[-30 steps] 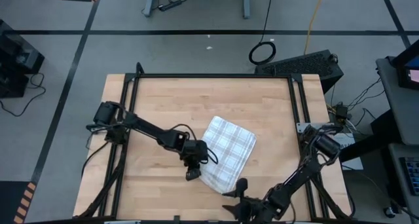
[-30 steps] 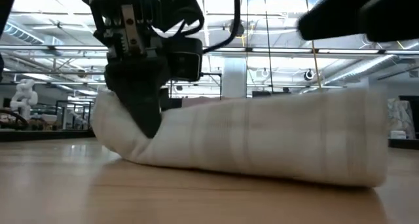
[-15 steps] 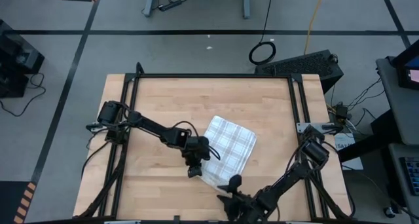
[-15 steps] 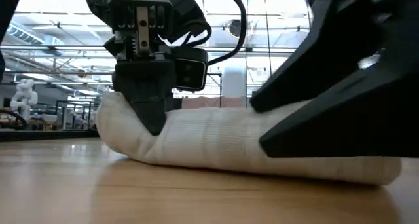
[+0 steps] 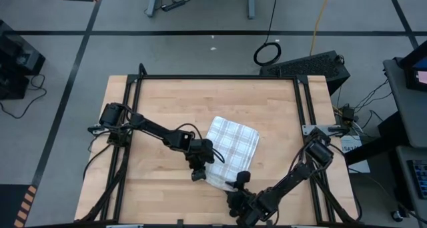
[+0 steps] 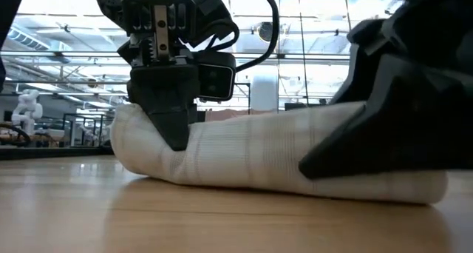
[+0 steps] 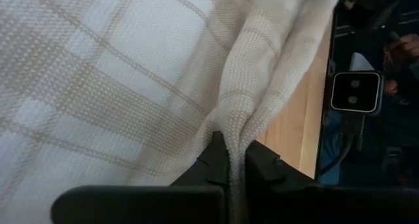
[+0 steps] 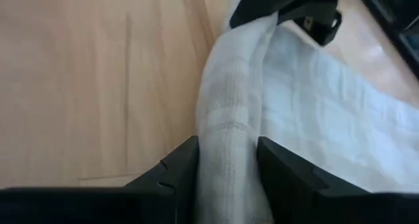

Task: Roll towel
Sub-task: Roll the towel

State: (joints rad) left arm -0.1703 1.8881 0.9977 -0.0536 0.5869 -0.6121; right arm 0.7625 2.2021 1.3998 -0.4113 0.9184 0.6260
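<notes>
Towel (image 5: pixel 232 147): white with thin plaid lines, lying slightly right of centre on the wooden table (image 5: pixel 173 101), its near edge gathered into a thick rolled fold. Left gripper (image 5: pixel 196 174) sits at the left end of that fold, fingers (image 7: pixel 221 160) pinched closed on a ridge of cloth. Right gripper (image 5: pixel 237 183) is at the fold's other end; its fingers (image 8: pixel 180 164) straddle the roll on both sides, touching the cloth, but whether they clamp it firmly cannot be told. In the low view the roll rests flat on the tabletop.
</notes>
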